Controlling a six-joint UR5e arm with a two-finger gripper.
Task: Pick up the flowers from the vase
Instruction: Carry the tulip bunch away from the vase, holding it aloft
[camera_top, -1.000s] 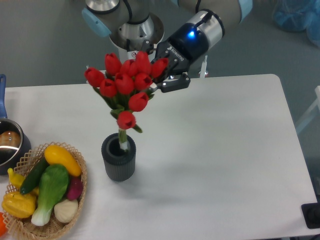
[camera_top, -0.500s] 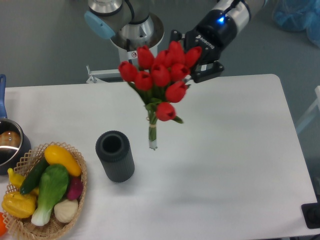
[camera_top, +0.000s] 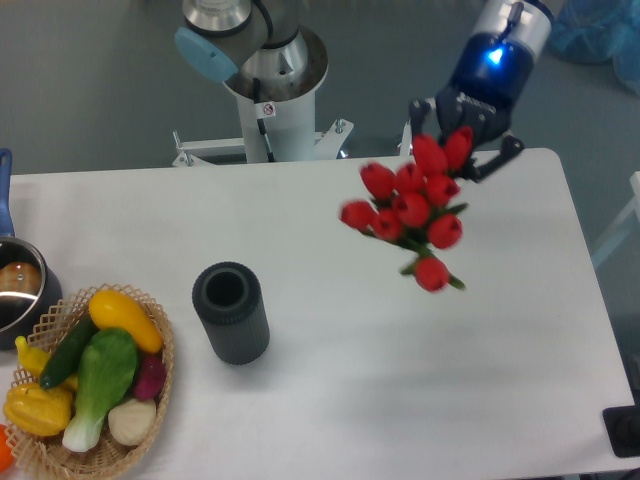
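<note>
White tabletop fills most of the view, with grey floor behind it and our arm's base at the far edge. Our gripper sits above the table's far right, and its jaws are clamped on the flowers, gripping among the upper buds rather than on the stems; the fingers themselves are mostly hidden by red heads, so we judge the grip from the way the bunch hangs off them. The buds look blurred and the bunch is tilted, lower heads trailing toward the middle of the table, clear of the surface.

Further out, the vase stands upright and empty, well apart from the bunch on the left. Beyond it the wicker basket of vegetables sits at the left front corner, with the steel pot behind it at the left edge.

We judge the pick itself to be done: the stems are out of the vase. What matters now is carrying well. A hold on soft heads can slip, so we should keep the jaws firmly together, avoid sharp turns of the wrist that swing the trailing end, and keep enough height for the lowest bud to stay off the table. Slowing down would let the bunch settle.
</note>
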